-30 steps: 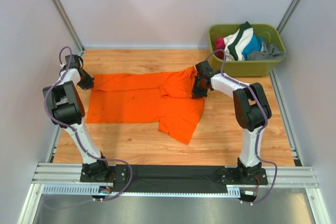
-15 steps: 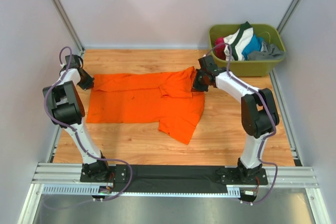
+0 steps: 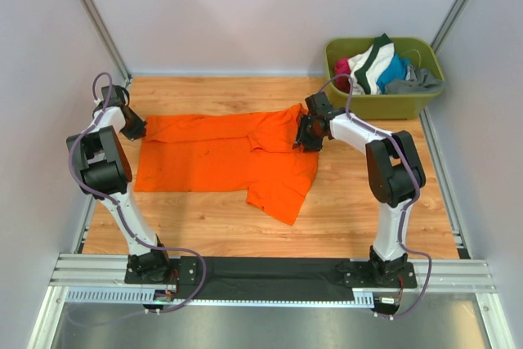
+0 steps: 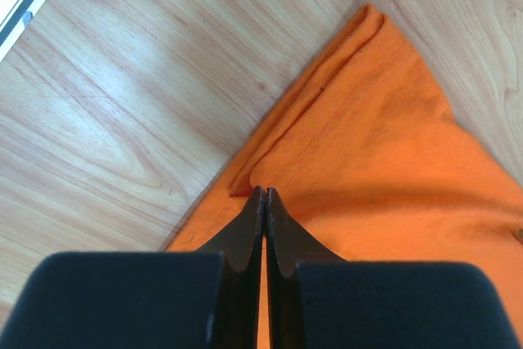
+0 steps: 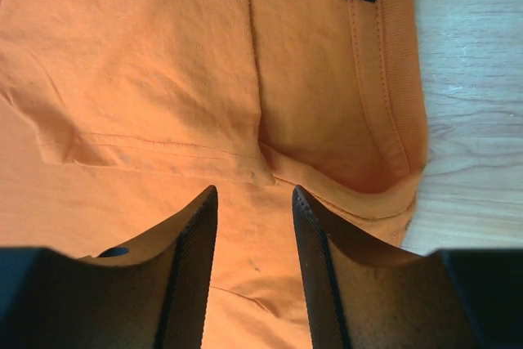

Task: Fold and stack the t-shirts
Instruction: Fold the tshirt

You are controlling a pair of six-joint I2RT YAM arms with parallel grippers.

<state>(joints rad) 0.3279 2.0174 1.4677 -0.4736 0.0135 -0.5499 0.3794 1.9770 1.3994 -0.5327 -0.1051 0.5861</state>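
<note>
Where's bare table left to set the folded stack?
Widest: the wood strip between the near hem of the orange t-shirt and the black base plate. A narrower strip runs between the shirt and the back wall. Crowded far right: right gripper near the green tub.

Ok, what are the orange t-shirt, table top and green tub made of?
The orange t-shirt looks like soft matte knit cloth, probably cotton: stitched hems and collar band in the right wrist view. The table top shows wood grain with slight sheen; solid wood or laminate, can't tell. The green tub looks like smooth rigid plastic, with a moulded rim.
</note>
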